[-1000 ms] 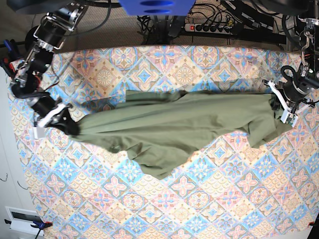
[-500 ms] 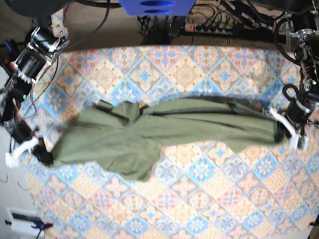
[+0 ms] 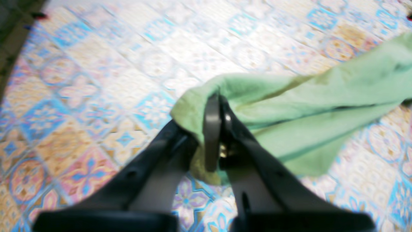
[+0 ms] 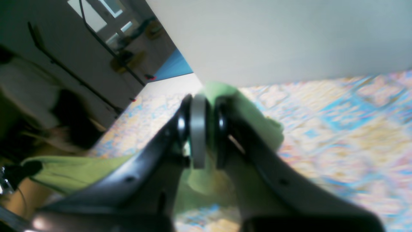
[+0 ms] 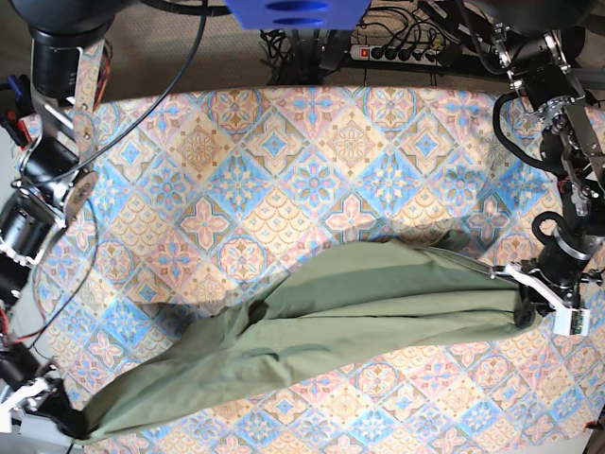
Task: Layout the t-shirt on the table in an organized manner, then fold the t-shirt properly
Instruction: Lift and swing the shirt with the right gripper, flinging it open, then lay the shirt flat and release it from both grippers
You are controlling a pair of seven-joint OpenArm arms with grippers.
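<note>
Covering nearly the whole base view, the table (image 5: 284,142) is bare across its far half, while the shirt (image 5: 312,326) lies as a long bunched band along the near half. Its long axis runs from the near corner on that view's left up to the mid edge on the right, slightly slanted. The cloth is creased and doubled over itself, not spread flat; sleeves and collar cannot be made out.

Both ends of the shirt are held. The left gripper (image 3: 215,129) is clamped on a wad of green fabric at the right end of the base view, with the rest of the shirt trailing away from it over the table. The right gripper (image 4: 201,129) is likewise pinched on fabric at the opposite, near-left corner, close to the table edge.

With the 2 grippers at opposite ends of the axis, neither is nearer the middle. Laying out looks unfinished, and the slack body between them would need spreading sideways before any fold.
</note>
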